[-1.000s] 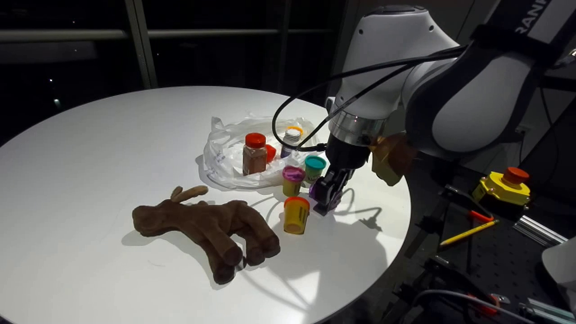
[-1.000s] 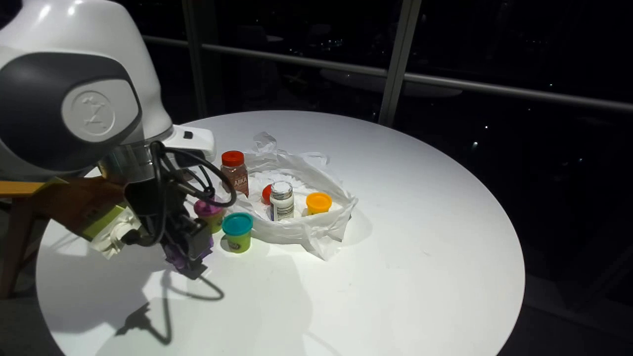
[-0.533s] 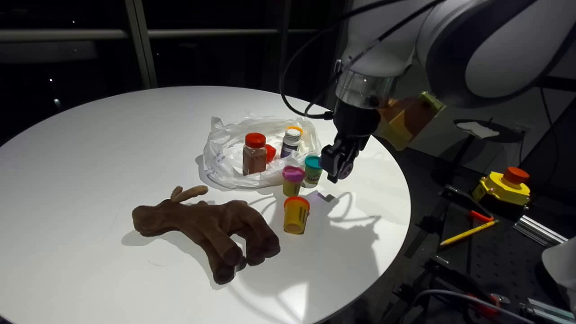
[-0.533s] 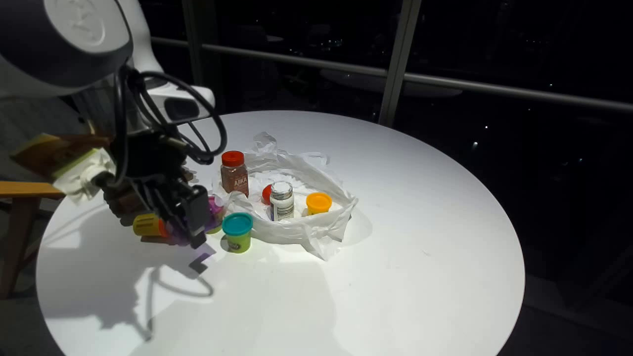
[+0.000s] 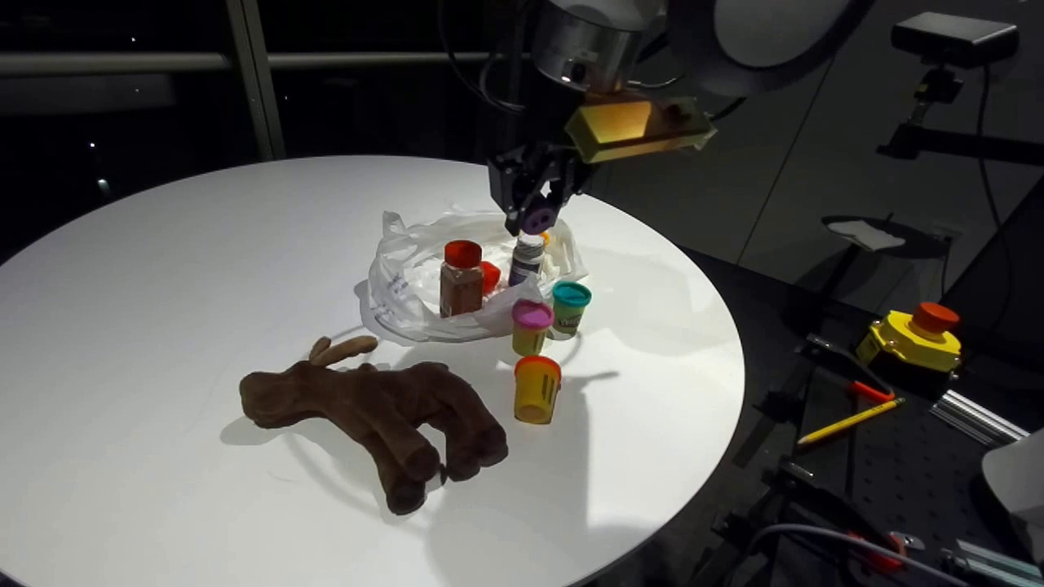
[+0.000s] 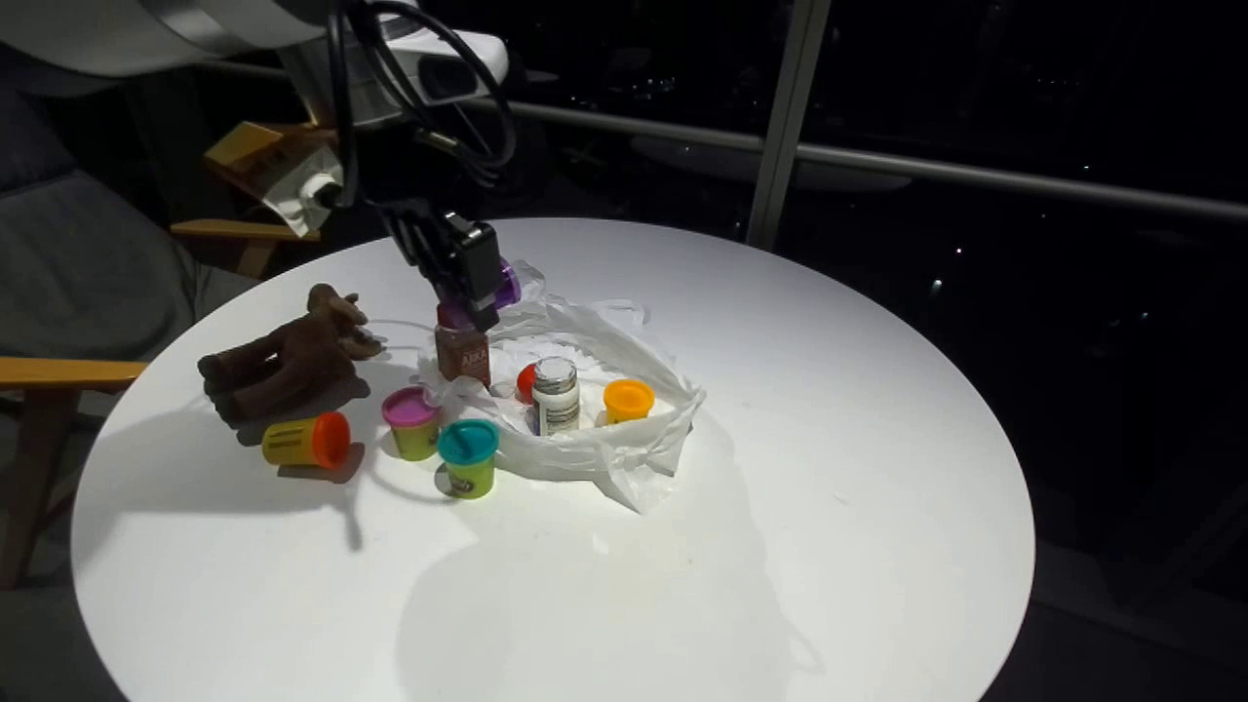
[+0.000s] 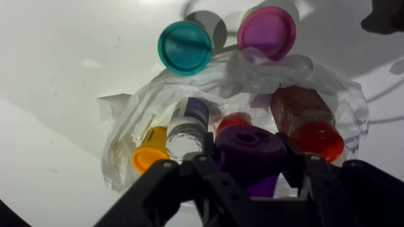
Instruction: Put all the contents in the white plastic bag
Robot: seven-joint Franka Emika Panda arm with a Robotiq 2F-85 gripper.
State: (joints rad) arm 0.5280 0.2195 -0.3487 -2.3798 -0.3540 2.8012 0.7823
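Observation:
My gripper point(image 7: 247, 145) is shut on a purple two-holed piece like a pencil sharpener point(image 7: 249, 154). In both exterior views the gripper point(image 5: 526, 216) point(image 6: 483, 302) holds it raised, above the white plastic bag point(image 5: 400, 306) point(image 6: 624, 458). The open bag also shows in the wrist view point(image 7: 227, 75). In it are a red-lidded jar point(image 6: 463, 356), a white-capped bottle point(image 6: 557, 405), a red item point(image 7: 233, 119) and an orange-lidded tub point(image 6: 628, 400). On the table beside the bag stand a pink-lidded tub point(image 5: 530, 334) and a teal-lidded tub point(image 5: 570, 308).
A yellow tub point(image 5: 536, 395) with an orange lid lies on its side on the white table point(image 5: 204, 244). A brown, limbed soft-looking object point(image 5: 367, 399) lies near it. Several tools and a yellow box with a red button point(image 5: 909, 342) are beyond the table edge.
My gripper has risen from the table near the pink-lidded and teal-lidded tubs and moved over to the bag, carrying the purple piece. The things on the table have not moved.

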